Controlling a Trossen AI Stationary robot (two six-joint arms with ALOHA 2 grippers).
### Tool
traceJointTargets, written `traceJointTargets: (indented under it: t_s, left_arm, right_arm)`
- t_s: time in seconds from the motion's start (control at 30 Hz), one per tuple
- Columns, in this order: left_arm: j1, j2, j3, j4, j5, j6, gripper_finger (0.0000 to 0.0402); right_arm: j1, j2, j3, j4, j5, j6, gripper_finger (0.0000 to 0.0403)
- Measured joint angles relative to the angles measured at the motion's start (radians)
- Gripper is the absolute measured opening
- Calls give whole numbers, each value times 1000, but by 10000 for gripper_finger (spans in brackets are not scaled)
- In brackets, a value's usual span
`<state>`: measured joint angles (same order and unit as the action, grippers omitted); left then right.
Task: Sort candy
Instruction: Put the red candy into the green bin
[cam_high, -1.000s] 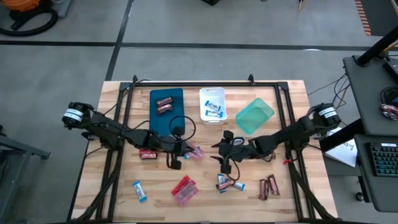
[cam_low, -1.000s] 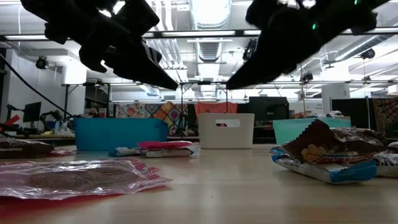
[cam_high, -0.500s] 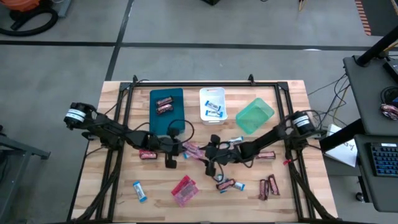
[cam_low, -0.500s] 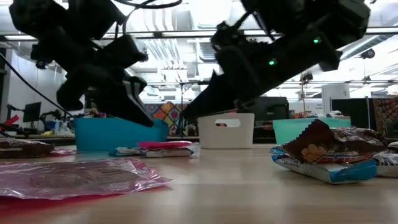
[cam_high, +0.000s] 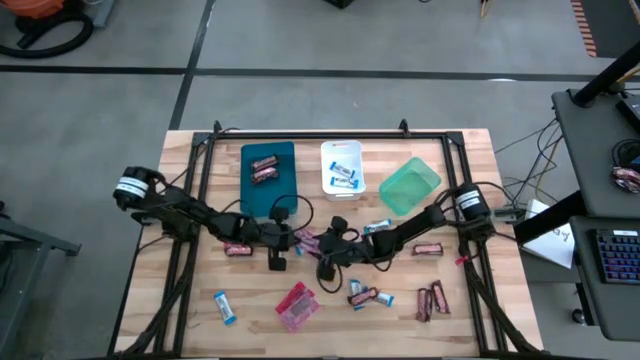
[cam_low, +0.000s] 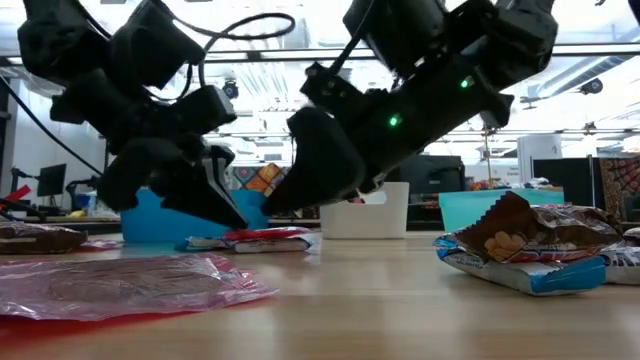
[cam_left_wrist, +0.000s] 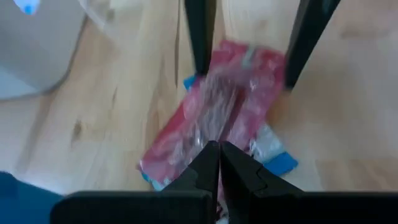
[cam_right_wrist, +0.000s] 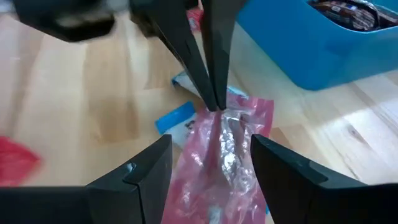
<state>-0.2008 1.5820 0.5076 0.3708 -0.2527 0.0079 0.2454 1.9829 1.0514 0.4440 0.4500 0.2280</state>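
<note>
A pink candy packet (cam_high: 309, 242) lies flat on the table's middle, on top of a blue-and-white bar (cam_left_wrist: 274, 159). My left gripper (cam_high: 292, 240) comes from the table's left, shut, its tips (cam_right_wrist: 216, 104) down at the packet's end. My right gripper (cam_high: 322, 254) comes from the right and is open. Its two fingers (cam_left_wrist: 199, 56) stand on either side of the packet (cam_right_wrist: 225, 149); I cannot tell whether they touch it. In the low view both grippers hang just above the packet (cam_low: 262, 236). My left gripper presses its shut fingertips (cam_left_wrist: 219, 157) onto the pink packet's end (cam_right_wrist: 219, 113) that faces the table's left. The fingers slant down from the left. The packet lies flat on the table and on the bar beneath it.
At the back stand a blue tray (cam_high: 268, 156) with dark bars, a white tray (cam_high: 342, 150) with blue-and-white bars and a green tray (cam_high: 410, 186). Loose candy lies around: a dark bar (cam_high: 237, 248), a blue bar (cam_high: 224, 307), another pink packet (cam_high: 297, 305), bars (cam_high: 432, 300) at the right.
My right gripper has gone toward the table's left and down, and its open fingers now straddle the pink packet. My left gripper has sunk onto the packet's end, staying shut.
</note>
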Motion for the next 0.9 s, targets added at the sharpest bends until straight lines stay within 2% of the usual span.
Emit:
traceJointTargets:
  t_s: [0.13, 0.47, 0.57, 0.7, 0.8, 0.9]
  left_arm:
    - [0, -66, -1, -41, -3, 9, 0]
    - [-1, -266, -22, -84, -2, 48, 0]
    - [-1, -318, -29, -86, -2, 64, 0]
    - [-1, -364, -34, -85, 0, 85, 0]
    - [-1, -378, -35, -87, 0, 92, 0]
    - [-1, -376, -35, -100, 1, 92, 0]
  right_arm:
    - [-9, 31, 34, -1, -1, -2, 208]
    - [-53, 57, 90, -126, -7, 25, 203]
    - [-63, 60, 87, -123, -36, 50, 184]
    - [-81, 61, 79, -118, -87, 71, 138]
    - [-82, 54, 75, -122, -87, 41, 104]
    - [-81, 30, 73, -141, -111, 1, 87]
